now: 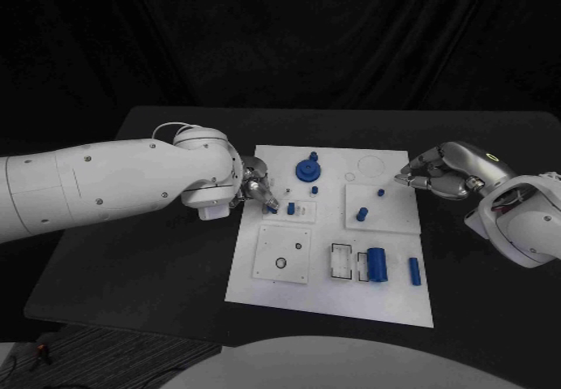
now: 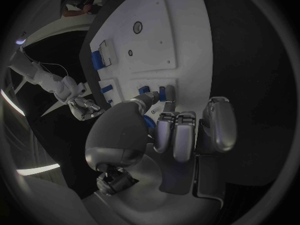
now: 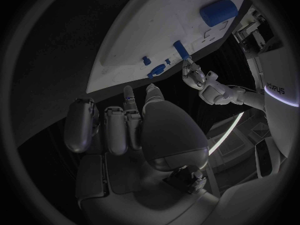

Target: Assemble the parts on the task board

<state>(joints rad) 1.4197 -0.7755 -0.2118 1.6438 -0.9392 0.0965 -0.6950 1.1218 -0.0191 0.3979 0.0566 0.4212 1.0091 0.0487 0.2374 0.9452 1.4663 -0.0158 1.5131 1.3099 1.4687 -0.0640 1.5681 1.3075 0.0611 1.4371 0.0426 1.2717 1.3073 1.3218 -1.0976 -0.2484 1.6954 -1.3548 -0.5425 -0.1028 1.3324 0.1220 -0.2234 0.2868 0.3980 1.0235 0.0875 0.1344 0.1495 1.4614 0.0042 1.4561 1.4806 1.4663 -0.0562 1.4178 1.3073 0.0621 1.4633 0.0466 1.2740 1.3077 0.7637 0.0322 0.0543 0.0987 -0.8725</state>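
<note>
White board: the flat white plastic task board [image 1: 331, 304] lay mid-table, small blue parts [image 1: 376, 264] near its right edge.
Left hand [image 1: 259, 191]: pinched a small blue peg [image 1: 271, 208] at the left edge, probably to seat it.
Right hand [image 1: 435, 173]: fingers curled at the far right corner; whether it held anything, I cannot tell.

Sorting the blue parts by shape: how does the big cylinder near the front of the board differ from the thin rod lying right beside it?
The big cylinder is clearly thicker than the thin rod, and it looks somewhat longer. The cylinder lies next to a small black-outlined rectangular recess; the rod lies nearer the edge of the task board, on the robot's right. Both are blue and lie flat, roughly parallel, touched by neither hand.
</note>
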